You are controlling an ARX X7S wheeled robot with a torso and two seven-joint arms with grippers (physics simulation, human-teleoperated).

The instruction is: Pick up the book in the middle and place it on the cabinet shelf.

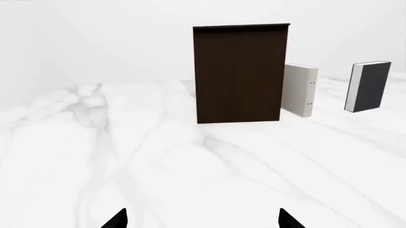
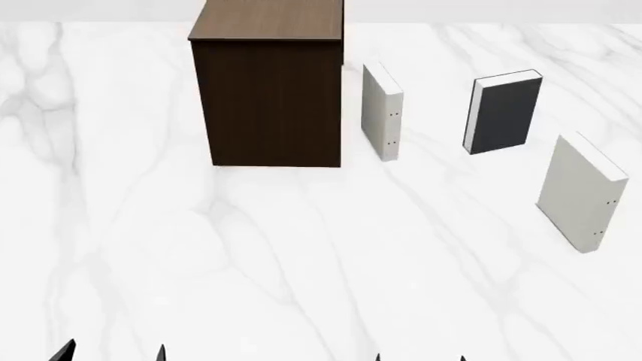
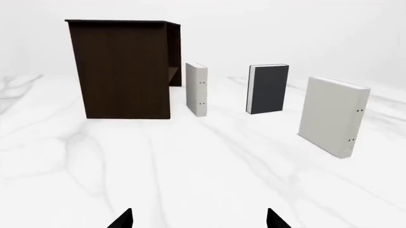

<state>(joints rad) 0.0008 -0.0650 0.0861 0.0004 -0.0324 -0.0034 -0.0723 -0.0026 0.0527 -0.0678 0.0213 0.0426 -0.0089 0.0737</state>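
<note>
White marble veined in pale grey covers the desk (image 2: 301, 263), smooth and bare across the lower half of the head view. At the bottom edge only black fingertips show: the left pincer (image 2: 110, 352) at lower left and the right pincer (image 2: 419, 358) at lower centre-right. Each pair of tips stands wide apart with nothing between them, so both look open and empty, well short of every object.

Farther up, at the right edge of the head view, an off-white book (image 2: 582, 192) stands upright, boxy with small dots near its spine. Beyond it, in the upper right, stands the book (image 2: 504, 111): a thick charcoal hardcover, matte, with white page edges along one side, upright and apart from its neighbours. A second off-white book (image 2: 381, 111) stands just beside the cabinet shelf (image 2: 269, 90), a tall dark brown wood-grain box with a flat lighter-brown top at upper centre.

The step in hand appears to be the reach, not yet begun. The right pincer seems the better placed. It would do well to pass between the two pale books without tipping them, close across the charcoal cover's thickness near the upper part, and grip firmly, since a smooth hard cover could slip or topple when nudged.
</note>
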